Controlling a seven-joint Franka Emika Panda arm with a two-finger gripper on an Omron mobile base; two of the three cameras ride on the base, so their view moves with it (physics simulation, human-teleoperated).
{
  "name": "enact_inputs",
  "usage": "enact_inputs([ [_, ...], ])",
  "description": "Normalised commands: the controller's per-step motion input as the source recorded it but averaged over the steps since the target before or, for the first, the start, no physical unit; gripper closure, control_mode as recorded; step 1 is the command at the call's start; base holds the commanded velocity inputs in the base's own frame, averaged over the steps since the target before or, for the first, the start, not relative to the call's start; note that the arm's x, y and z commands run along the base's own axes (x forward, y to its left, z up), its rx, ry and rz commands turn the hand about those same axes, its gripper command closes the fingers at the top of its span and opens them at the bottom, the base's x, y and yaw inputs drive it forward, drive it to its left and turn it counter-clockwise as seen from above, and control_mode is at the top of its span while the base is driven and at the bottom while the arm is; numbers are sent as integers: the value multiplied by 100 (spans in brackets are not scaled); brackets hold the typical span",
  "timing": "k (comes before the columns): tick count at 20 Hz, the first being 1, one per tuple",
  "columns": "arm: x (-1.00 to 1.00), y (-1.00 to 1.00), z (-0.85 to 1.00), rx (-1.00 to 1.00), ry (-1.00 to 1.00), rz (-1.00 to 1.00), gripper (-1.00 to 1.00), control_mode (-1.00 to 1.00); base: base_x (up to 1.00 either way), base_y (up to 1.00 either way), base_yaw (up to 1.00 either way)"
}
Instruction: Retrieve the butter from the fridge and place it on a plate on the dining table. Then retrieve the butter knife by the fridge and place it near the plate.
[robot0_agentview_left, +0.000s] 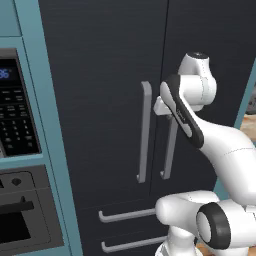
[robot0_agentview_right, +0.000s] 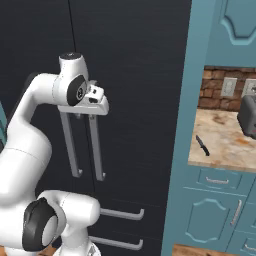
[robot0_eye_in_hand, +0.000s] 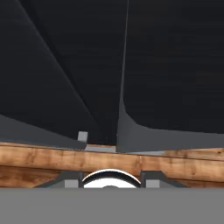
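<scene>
The fridge (robot0_agentview_left: 100, 75) stands with both dark doors closed, and the butter is hidden. My gripper (robot0_agentview_left: 163, 108) hangs at the top of the two long grey bar handles (robot0_agentview_left: 144, 132), close to the right one (robot0_agentview_left: 170, 147), pointing down along the door seam. In the right base view the gripper (robot0_agentview_right: 84, 114) sits just above both bars. In the hand view the gripper (robot0_eye_in_hand: 111, 180) has its fingertips (robot0_eye_in_hand: 72, 180) partly apart with no handle between them. The butter knife (robot0_agentview_right: 202, 145) lies on the stone counter right of the fridge. The plate and the dining table are out of view.
A teal column with a microwave panel (robot0_agentview_left: 15, 110) and an oven (robot0_agentview_left: 20, 215) stands left of the fridge. Two drawers with horizontal handles (robot0_agentview_left: 125, 215) lie below the doors. A dark appliance (robot0_agentview_right: 248, 117) sits on the wall counter (robot0_agentview_right: 225, 145) above teal cabinets.
</scene>
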Motion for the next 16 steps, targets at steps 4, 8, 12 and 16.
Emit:
enact_inputs([
  [4,-28,-13,-27,0,3,-3,-100,-100,0,0,0],
  [8,-33,-8,-48,1,-1,-3,-100,-100,0,0,0],
  [12,-1,0,-1,0,1,0,-100,100,-15,0,0],
  [16,0,0,0,0,0,0,-100,100,-96,0,0],
])
